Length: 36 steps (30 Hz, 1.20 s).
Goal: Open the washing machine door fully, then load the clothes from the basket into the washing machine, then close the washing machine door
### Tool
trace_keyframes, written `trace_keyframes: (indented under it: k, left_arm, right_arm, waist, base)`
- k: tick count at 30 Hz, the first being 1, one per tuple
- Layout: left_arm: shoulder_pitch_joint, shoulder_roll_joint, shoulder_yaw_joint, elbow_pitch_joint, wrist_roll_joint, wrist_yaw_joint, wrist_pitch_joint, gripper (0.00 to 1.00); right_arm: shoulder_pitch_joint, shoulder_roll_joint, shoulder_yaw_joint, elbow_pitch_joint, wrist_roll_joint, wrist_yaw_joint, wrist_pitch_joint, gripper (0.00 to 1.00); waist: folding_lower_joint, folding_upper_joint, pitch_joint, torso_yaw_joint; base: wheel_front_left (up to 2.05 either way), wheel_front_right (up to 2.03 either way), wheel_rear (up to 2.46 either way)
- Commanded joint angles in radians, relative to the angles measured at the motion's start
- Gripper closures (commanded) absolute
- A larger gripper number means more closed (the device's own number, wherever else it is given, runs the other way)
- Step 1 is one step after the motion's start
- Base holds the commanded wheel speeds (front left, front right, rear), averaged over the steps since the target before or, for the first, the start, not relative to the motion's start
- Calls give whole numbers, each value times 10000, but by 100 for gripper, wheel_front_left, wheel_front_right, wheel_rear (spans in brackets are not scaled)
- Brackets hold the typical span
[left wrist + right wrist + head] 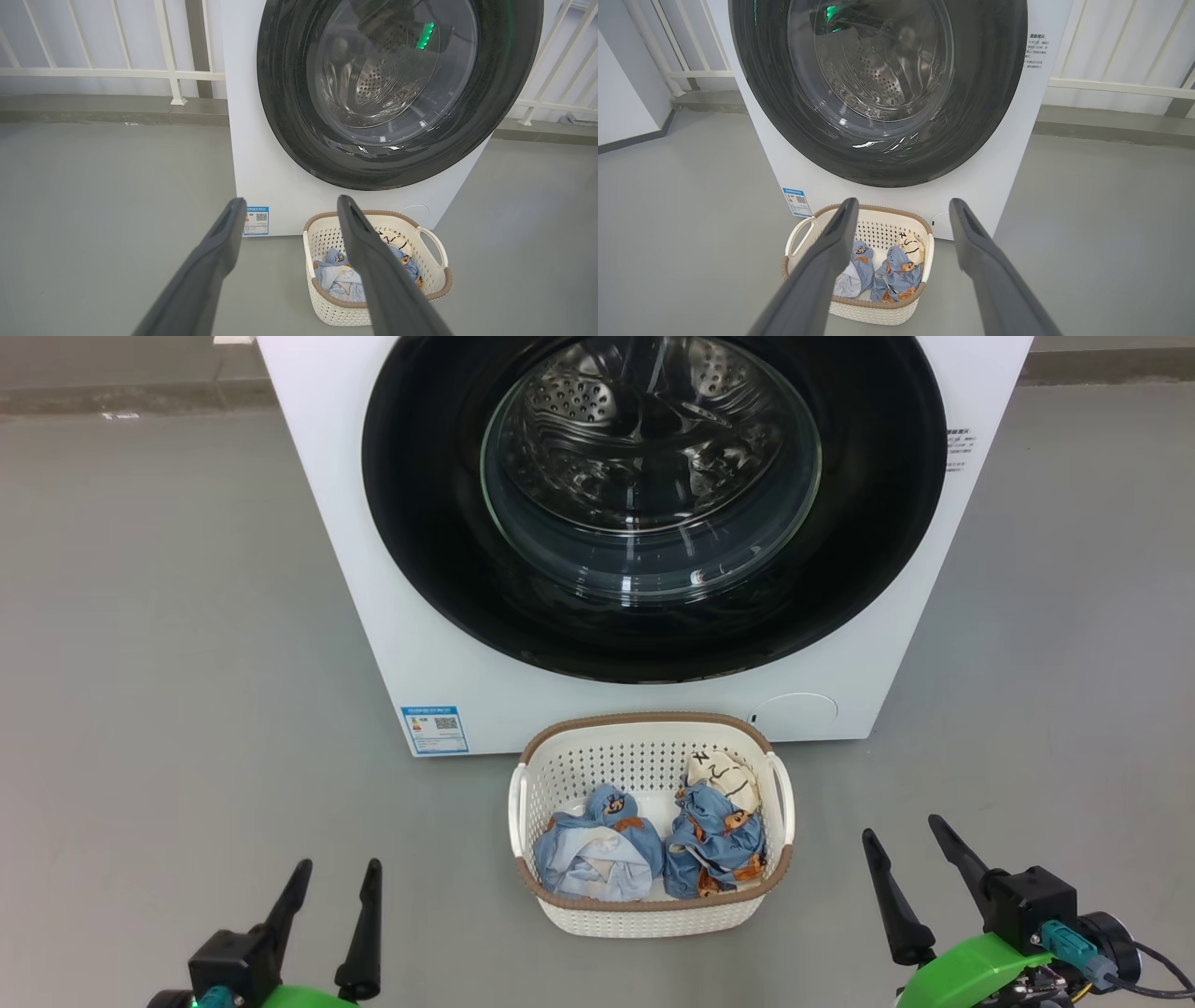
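Observation:
The white washing machine (373,569) stands ahead, its round black-framed washing machine door (420,495) flush against the front, the steel drum visible through the glass. On the floor before it sits the cream basket (644,915) with a brown rim, holding the clothes: one light-blue bundle (597,854) at left and another (714,840) with a cream patch at right. My left gripper (338,877) stands open at the lower left, apart from the basket. At the lower right, my right gripper (904,835) is open too, with nothing between its fingers.
Grey floor (168,663) spreads to both sides of the machine. A white railing (117,72) on a low kerb runs behind it. A blue label (434,730) marks the machine's lower left corner, and a round flap (794,714) its lower right.

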Motion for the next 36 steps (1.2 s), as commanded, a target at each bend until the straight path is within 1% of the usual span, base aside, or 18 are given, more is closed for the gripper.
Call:
trace_keyframes:
  k: [1,11,18,24,36]
  left_arm:
    - [-488,186,304,-200,-51,121,-124,0]
    - [-452,207,280,-252,42,224,-124,0]
    - [-458,228,244,-224,113,256,-124,0]
    - [-455,220,262,-250,113,274,-124,0]
    - [-497,204,275,-299,88,241,-124,0]
  right_arm:
    - [-322,-5,237,-250,-45,16,-106,0]
    - [-319,1,237,-200,-23,16,-131,0]
    - [-312,4,255,-197,27,16,-135,0]
    - [-301,8,239,-201,52,16,-128,0]
    - [-295,13,149,-217,45,16,-149,0]
  waist:
    - [0,0,6,-4]
    - [0,0,-32,-22]
    - [0,0,-40,-36]
    - [0,0,-33,-76]
    - [0,0,-35,-101]
  base:
    - [0,0,0]
    - [0,3,-3]
    - [41,41,-83]
    - [88,88,-176]
    - [122,122,-245]
